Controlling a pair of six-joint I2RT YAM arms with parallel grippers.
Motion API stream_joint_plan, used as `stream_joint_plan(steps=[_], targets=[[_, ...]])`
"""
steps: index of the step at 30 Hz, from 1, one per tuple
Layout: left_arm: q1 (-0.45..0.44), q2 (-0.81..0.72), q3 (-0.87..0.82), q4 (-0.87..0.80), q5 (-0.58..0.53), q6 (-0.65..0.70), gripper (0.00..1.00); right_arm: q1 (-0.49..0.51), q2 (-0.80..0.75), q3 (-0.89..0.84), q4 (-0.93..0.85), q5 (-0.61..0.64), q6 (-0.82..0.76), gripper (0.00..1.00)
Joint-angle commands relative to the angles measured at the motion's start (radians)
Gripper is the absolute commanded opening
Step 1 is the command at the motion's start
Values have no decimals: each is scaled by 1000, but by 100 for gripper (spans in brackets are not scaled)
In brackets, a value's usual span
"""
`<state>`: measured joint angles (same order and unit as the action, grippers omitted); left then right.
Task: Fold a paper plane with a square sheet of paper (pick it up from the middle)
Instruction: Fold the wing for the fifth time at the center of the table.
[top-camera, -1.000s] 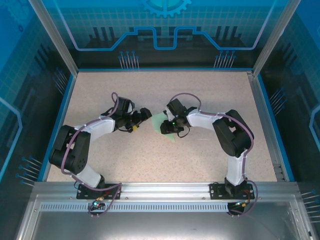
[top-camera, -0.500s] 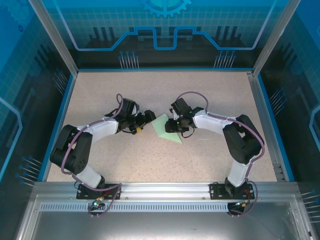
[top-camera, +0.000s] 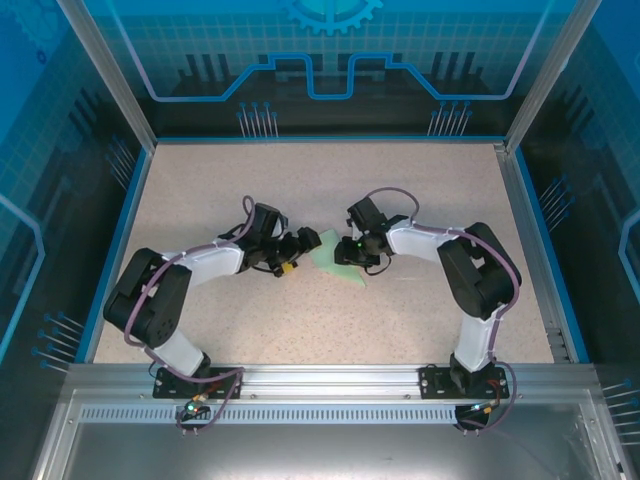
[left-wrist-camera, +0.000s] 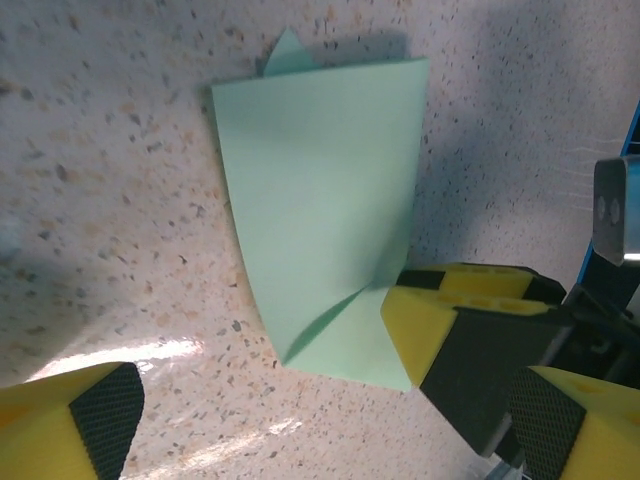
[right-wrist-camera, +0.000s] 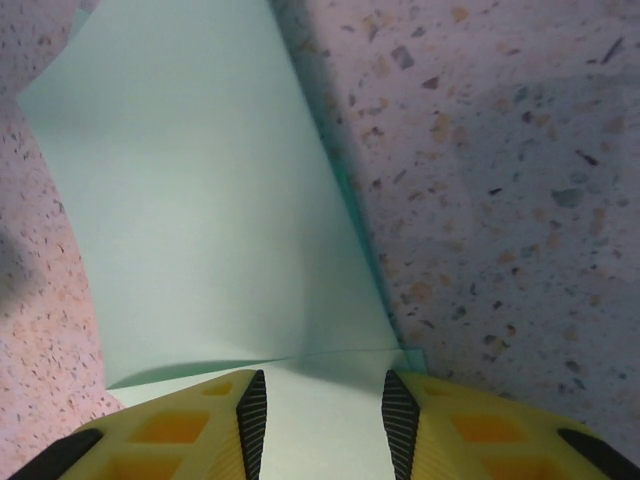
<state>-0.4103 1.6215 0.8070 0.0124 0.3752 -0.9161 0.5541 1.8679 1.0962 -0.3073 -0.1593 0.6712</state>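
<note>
Mint-green paper lay near the middle of the speckled tabletop (left-wrist-camera: 120, 150), between the two arms. The sheet (left-wrist-camera: 320, 200) was already folded into several layers. It made a slightly bowed, four-sided shape with a diagonal crease at one corner and a small triangular tip peeking out on the far side. It was no slim dart yet, so I judged the folding to be partway through, with the shaping of the nose and wings not finished.

At the sheet's edge, the right gripper (right-wrist-camera: 320, 405) had its jaws partly closed, with the paper running between the two pads. Whether it pinched a raised layer or only pressed the sheet down could not be told. From the left wrist view, one of its yellow fingers rested on the creased corner, so it seemed to be acting as the anchor. Just beside the sheet's opposite side, the left gripper (top-camera: 306, 240) hung low over the tabletop with its jaws spread wide and nothing in them.

The step in hand looked like setting up the next fold, with one arm steadying the sheet and the other coming in for a free flap. That move would call for the left gripper to get a finger under a thin edge lying almost flat. It would then have to close gently and carry the flap over to the crease line without dragging the whole sheet out from under its partner.
</note>
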Motion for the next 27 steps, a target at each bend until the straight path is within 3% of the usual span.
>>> stream_joint_plan(steps=[1,17,27], targets=[[-27,23,-10,33,46,-60,95,-38,25,-49,27,-55,39,39],[-82,143,67,74,80,-145,55,-92,39,-107,71,-127,54,38],[-83,176,97,41,77,-138,55,-95,47,-111,70,-127,57,37]])
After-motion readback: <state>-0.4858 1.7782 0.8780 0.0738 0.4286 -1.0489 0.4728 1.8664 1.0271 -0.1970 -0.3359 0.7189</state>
